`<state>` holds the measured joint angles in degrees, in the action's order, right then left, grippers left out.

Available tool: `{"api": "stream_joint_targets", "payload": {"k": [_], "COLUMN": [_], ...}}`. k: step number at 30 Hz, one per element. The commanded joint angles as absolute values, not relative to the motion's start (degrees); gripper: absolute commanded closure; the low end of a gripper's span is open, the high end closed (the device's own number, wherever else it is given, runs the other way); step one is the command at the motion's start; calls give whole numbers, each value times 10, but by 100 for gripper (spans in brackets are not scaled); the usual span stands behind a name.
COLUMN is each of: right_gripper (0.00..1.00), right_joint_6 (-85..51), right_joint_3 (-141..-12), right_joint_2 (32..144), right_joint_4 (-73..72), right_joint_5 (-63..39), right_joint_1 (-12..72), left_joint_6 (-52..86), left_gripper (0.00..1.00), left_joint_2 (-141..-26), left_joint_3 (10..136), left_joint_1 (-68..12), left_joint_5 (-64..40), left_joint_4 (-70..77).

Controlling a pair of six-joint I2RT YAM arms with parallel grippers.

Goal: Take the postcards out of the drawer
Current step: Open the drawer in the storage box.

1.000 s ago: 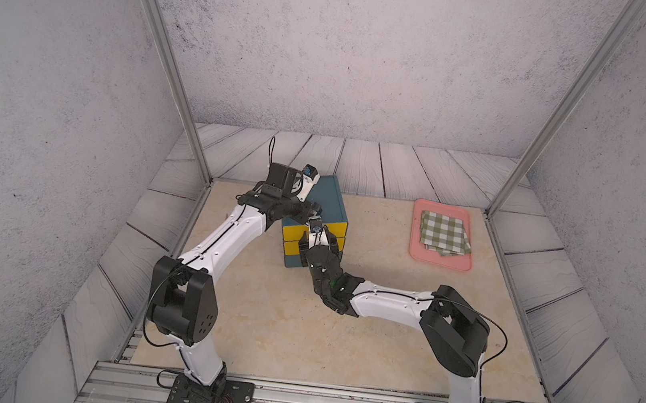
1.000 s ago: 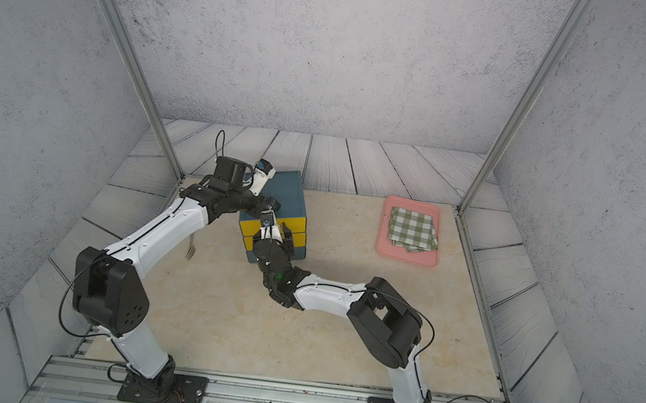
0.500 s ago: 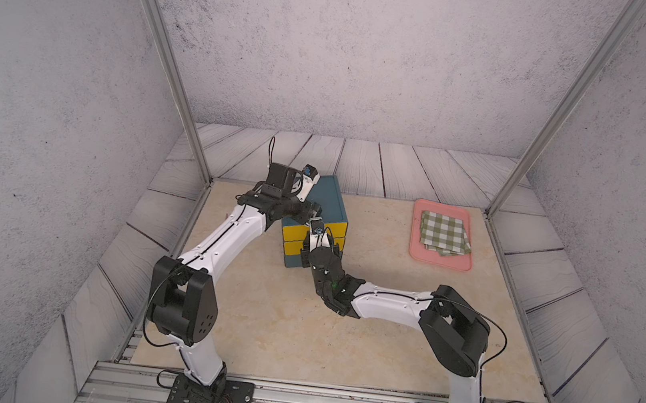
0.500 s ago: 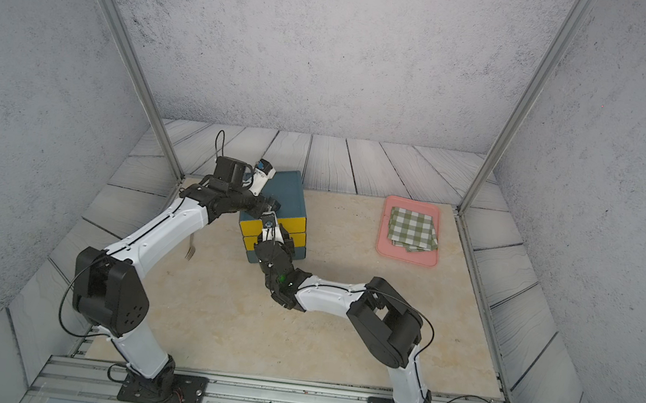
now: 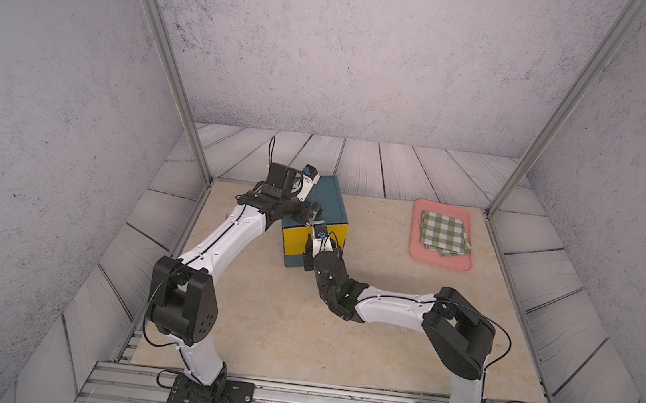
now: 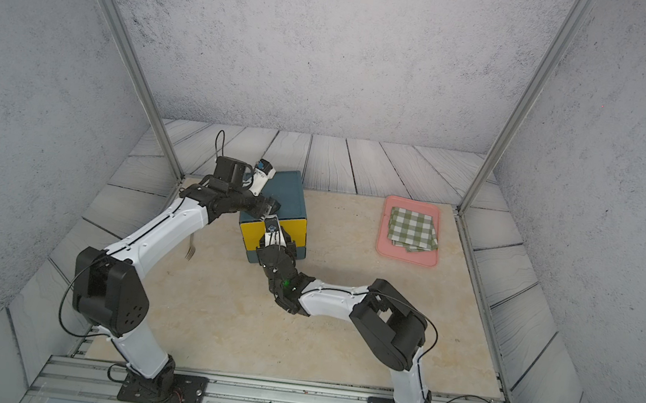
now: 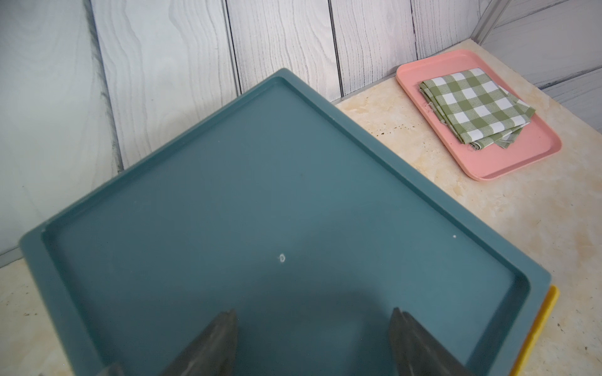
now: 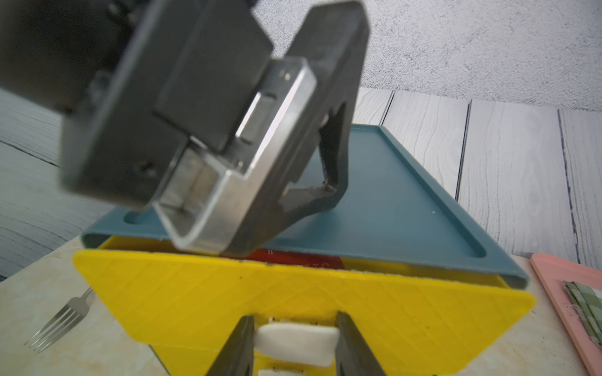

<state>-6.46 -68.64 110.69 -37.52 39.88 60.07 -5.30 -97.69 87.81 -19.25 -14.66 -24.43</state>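
Progress: early. Top yellow drawer point(image 8: 293, 286) of teal cabinet point(image 5: 328, 199), centre of both top views, open only a crack. Red postcards point(image 8: 294, 258) show as sliver inside, none out yet. Right pincer point(image 8: 294, 320) narrow, clamped on white handle point(image 8: 298, 341). Left pincer point(image 7: 313, 312) wide, holding nothing, tips at cabinet top, likely bracing. Left to do: pull drawer fully, lift cards onto desk point(image 5: 277, 322). Pink tray point(image 7: 508, 162), right of centre, holds only folded checked cloth point(image 7: 472, 107). Fork point(image 8: 62, 322) loose on desk.

Wide-spread left hand point(image 7: 313, 312) above teal box top point(image 7: 260, 182)
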Motion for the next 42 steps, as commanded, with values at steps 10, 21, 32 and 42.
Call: {"api": "stream_joint_targets", "payload": {"k": [10,21,32,42], "right_gripper": [70,70,70,70], "right_joint_6": [-71,-94,-127,-145], "right_joint_3": [-620,-563,-521,-503], "right_joint_2": [1029,964,914,891], "right_joint_4": [-320,-293,-256,-235], "right_joint_5": [425,459,491,500], "right_joint_1": [635,676,721,733], "left_joint_6": [-44,-43,-42,-43], "left_gripper": [20,20,20,20], "left_joint_2": [-990,-989,-987,-987], "left_joint_3": [862,861,860,860], "left_joint_1": [-192,-192,-193,-192], "left_joint_5": [-154,-151,-150,-148], "left_joint_4": [-317,-317,-317,-318]}}
